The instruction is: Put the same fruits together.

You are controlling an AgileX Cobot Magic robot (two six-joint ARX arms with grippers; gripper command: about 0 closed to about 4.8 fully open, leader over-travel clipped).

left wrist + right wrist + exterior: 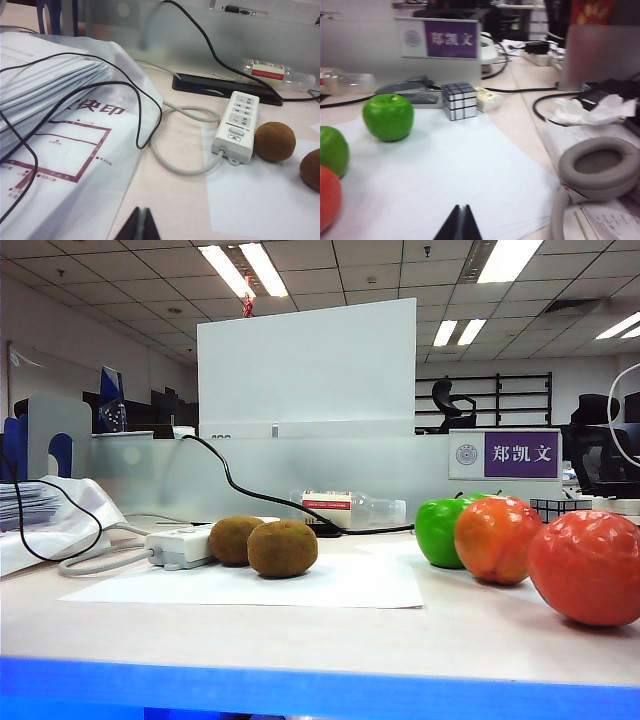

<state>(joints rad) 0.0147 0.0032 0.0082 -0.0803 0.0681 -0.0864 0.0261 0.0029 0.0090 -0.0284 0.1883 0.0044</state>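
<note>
Two brown fuzzy kiwis point(265, 544) touching side by side on white paper, left – two glossy green apples point(388, 117) near each other, right – two glossy orange-red oranges point(545, 552) beside them, nearest camera.

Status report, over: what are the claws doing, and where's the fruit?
Left gripper shut, empty; right gripper same. Kiwis paired by power strip. Apples apart, oranges paired. Nothing blocking.
</note>
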